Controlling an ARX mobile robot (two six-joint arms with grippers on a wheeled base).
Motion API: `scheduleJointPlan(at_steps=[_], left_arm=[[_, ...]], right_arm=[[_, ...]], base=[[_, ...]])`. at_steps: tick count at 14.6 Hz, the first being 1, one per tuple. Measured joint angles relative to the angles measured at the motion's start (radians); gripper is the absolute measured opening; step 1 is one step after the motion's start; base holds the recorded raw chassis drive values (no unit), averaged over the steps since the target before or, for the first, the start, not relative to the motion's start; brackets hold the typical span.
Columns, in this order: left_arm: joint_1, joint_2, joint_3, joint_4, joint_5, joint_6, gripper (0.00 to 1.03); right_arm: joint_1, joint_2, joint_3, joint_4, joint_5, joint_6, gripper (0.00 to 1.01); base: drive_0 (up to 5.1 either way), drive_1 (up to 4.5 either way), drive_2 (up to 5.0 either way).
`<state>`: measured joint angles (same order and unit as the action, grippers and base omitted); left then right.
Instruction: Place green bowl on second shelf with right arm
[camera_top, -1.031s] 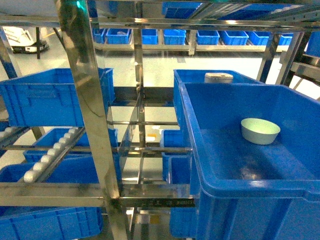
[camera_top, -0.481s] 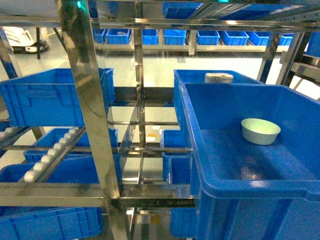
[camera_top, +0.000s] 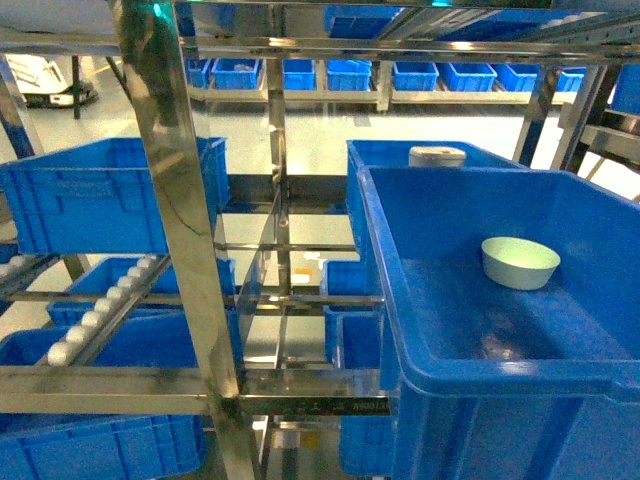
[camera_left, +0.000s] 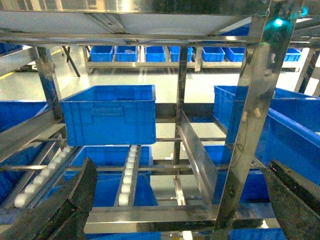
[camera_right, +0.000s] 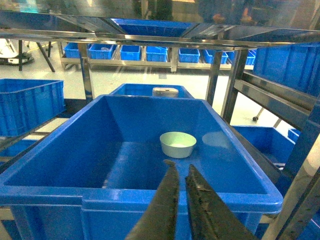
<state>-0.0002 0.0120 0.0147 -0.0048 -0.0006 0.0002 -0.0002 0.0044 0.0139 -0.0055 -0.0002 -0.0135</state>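
Note:
The green bowl (camera_top: 520, 262) sits upright on the floor of a big blue crate (camera_top: 400, 300), toward the crate's far right. That crate rests on a tier of the steel rack, the second shelf (camera_top: 310, 383). In the right wrist view the bowl (camera_right: 178, 144) lies just beyond my right gripper (camera_right: 180, 165). Its jaws stand nearly together, shut on nothing, hovering over the crate's near rim (camera_right: 150, 195). My left gripper (camera_left: 181, 161) is open wide in front of the rack, its fingers (camera_left: 75, 200) at the frame's sides. Neither gripper shows in the head view.
A shiny steel upright (camera_top: 175, 200) stands close in front at the left. Behind the big crate, a white cylindrical object (camera_top: 437, 155) sits in another crate. More blue crates (camera_top: 100, 195) and roller rails (camera_top: 95, 315) fill the left bays. A steel upright (camera_left: 252, 115) stands in front of the left gripper.

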Motion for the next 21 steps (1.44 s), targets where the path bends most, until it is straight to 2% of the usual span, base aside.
scheduleJointPlan(at_steps=[3,7,8,21], left_arm=[[0.000,0.000,0.000,0.001,-0.002,0.000,0.98],[0.000,0.000,0.000,0.000,-0.001,0.000,0.98],[0.000,0.000,0.000,0.000,-0.001,0.000,0.98],[0.000,0.000,0.000,0.000,-0.001,0.000,0.98]], right_arm=[[0.000,0.000,0.000,0.001,0.000,0.000,0.16],[0.000,0.000,0.000,0.001,0.000,0.000,0.69],[0.000,0.000,0.000,0.000,0.000,0.000,0.98],[0.000,0.000,0.000,0.001,0.000,0.000,0.98]], base=[[0.0,0.00,0.0],[0.0,0.00,0.0],[0.0,0.00,0.0],[0.0,0.00,0.0]])
